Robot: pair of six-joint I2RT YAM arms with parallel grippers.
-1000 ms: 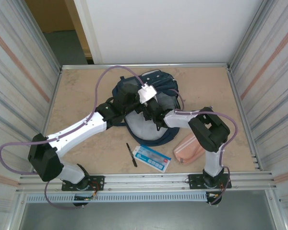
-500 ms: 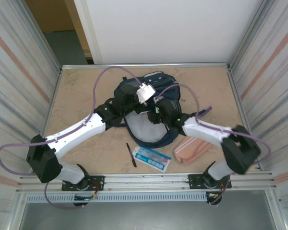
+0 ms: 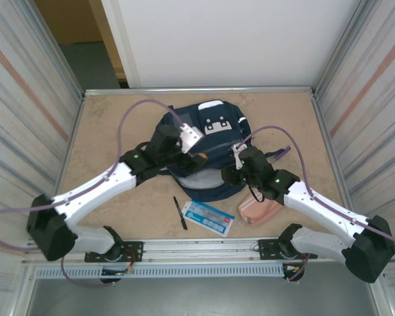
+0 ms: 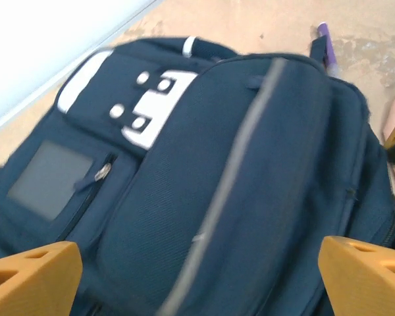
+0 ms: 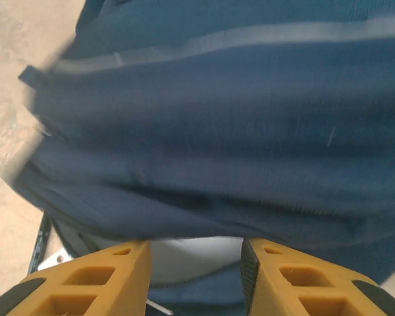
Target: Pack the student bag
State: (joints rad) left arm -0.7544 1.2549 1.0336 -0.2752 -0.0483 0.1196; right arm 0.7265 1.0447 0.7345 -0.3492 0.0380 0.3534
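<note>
Two arms reach over the beige stone-look table (image 3: 112,131) to the student bag (image 3: 217,137), a large navy blue fabric backpack with white patches and thin pale stripes. In the top view the bag lies at the middle of the table, a little toward 12 o'clock, with its front pockets up and its mouth turned toward 6 o'clock, where some pale grey lining (image 3: 196,179) shows.

The left gripper (image 3: 196,157) is over the bag at its 8 o'clock side. In the left wrist view this gripper (image 4: 197,276) is spread wide: its orange fingers (image 4: 33,276) stand at the two bottom corners, and between them only the bag (image 4: 204,164) is seen below. It has hold of nothing.

The right gripper (image 3: 232,172) is at the 4 o'clock edge of the bag. In the right wrist view the gripper (image 5: 196,276) has its orange fingers (image 5: 95,280) parted by a moderate gap. The navy fabric (image 5: 210,118) is ahead of them and the pale lining (image 5: 191,253) shows in the gap; nothing is seen pinched between them.

Beside the bag, at its 6 o'clock, lies a flat blue and white card packet (image 3: 209,218). A thin black pen (image 3: 180,212) lies at 7 o'clock, just beside the packet. A small pink fabric pouch (image 3: 257,212) lies at 5 o'clock, partly under the right arm.
</note>
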